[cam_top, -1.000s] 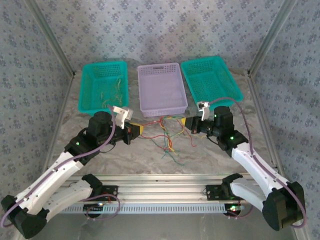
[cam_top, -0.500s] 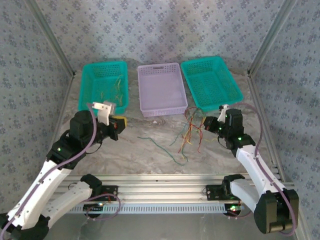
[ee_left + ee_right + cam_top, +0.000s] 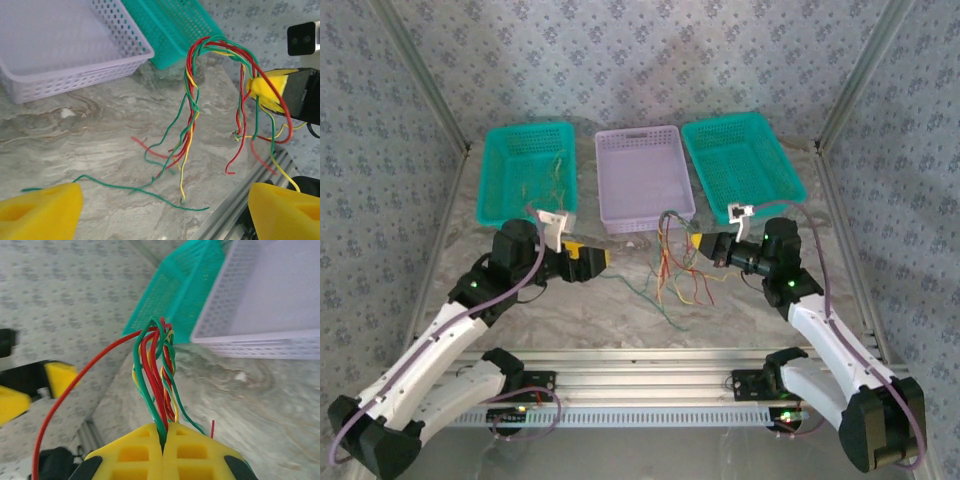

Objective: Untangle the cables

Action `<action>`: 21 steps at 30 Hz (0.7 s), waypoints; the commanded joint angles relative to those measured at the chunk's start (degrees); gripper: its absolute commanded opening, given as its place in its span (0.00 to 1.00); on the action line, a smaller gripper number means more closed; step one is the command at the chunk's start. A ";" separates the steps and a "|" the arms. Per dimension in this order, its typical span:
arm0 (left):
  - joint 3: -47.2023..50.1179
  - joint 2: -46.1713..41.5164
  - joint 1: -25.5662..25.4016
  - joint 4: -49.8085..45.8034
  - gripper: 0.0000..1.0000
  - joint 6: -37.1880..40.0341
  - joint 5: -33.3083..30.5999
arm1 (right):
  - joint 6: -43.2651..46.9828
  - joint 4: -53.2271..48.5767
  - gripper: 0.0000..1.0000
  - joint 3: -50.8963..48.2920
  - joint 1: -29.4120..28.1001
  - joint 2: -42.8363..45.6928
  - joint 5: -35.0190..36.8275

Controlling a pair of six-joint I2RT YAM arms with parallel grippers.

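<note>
Our right hand is clenched on the cables, and the bundle hangs just near of the lilac basket, ends trailing on the bench. Our left hand is released, left of them. One green cable crosses the open bench between.

**Colours on my feed**

I see the cables in red, green and yellow. The left basket and right basket are teal, the middle basket lilac, all lattice-holed. The table is grey-veined marble, the walls blue-grey floral. The left gripper and right gripper have yellow fingers.
</note>
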State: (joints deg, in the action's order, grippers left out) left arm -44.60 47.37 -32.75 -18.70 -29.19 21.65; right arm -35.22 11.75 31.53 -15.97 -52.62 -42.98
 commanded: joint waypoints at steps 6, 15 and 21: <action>5.15 4.30 -4.04 18.60 0.92 -7.50 6.18 | -3.49 9.95 0.00 2.40 -5.43 -1.14 -9.65; 5.90 11.28 -9.11 26.97 0.95 -8.58 5.61 | -2.44 10.88 0.00 6.25 -10.80 -4.16 -11.42; 6.37 10.84 -9.96 25.54 0.80 -7.35 4.19 | -2.82 10.85 0.00 6.86 -11.02 -4.16 -11.01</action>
State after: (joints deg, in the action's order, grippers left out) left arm -38.11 59.02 -42.46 4.95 -37.36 26.13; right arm -37.34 20.47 36.16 -26.68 -56.80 -52.77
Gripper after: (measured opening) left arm 0.834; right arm 0.049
